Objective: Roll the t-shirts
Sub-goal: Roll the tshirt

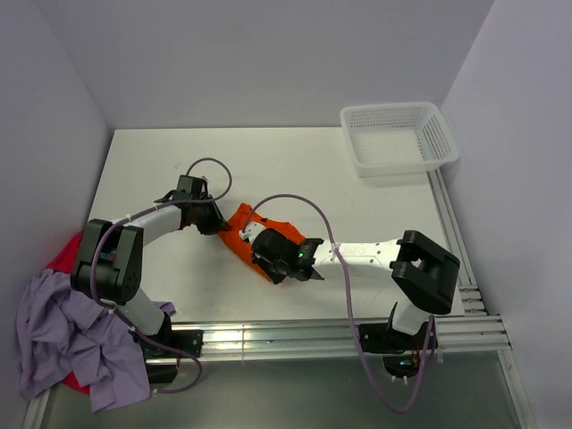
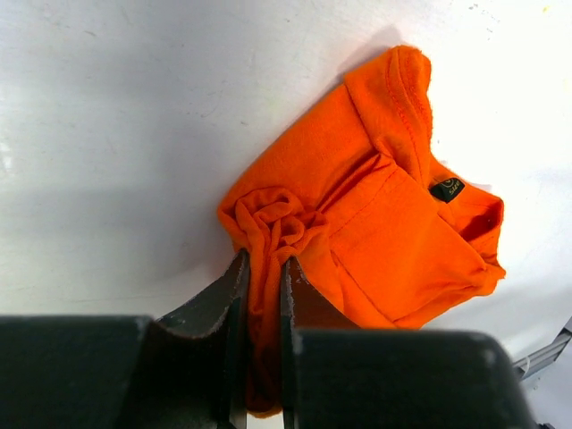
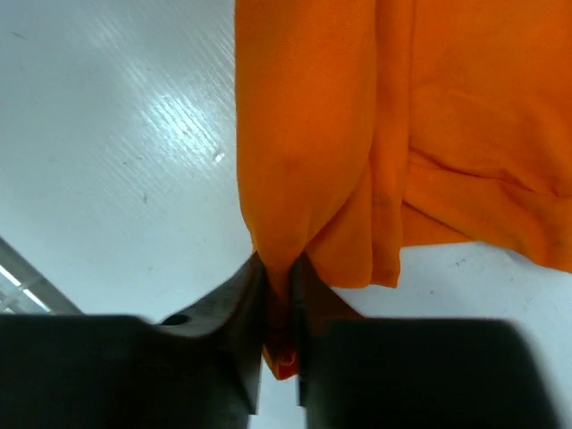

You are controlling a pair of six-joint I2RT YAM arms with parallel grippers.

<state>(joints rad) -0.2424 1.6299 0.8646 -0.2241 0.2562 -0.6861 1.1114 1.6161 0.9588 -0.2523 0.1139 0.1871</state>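
Note:
A bright orange t-shirt (image 1: 243, 234) lies bunched and partly folded in the middle of the white table (image 1: 295, 170). My left gripper (image 1: 217, 223) is shut on its left end, where the cloth (image 2: 357, 232) twists into a knot and a pinch of fabric runs down between the jaws (image 2: 262, 277). My right gripper (image 1: 268, 259) is shut on the shirt's near edge, with a fold of orange cloth (image 3: 357, 134) squeezed between its fingers (image 3: 279, 277). More t-shirts hang in a heap off the table's left edge: a lavender one (image 1: 63, 335) over a red one (image 1: 67, 255).
A white perforated basket (image 1: 399, 137) stands at the far right corner of the table. Rails (image 1: 322, 335) run along the near edge between the arm bases. Walls close in on the left, back and right.

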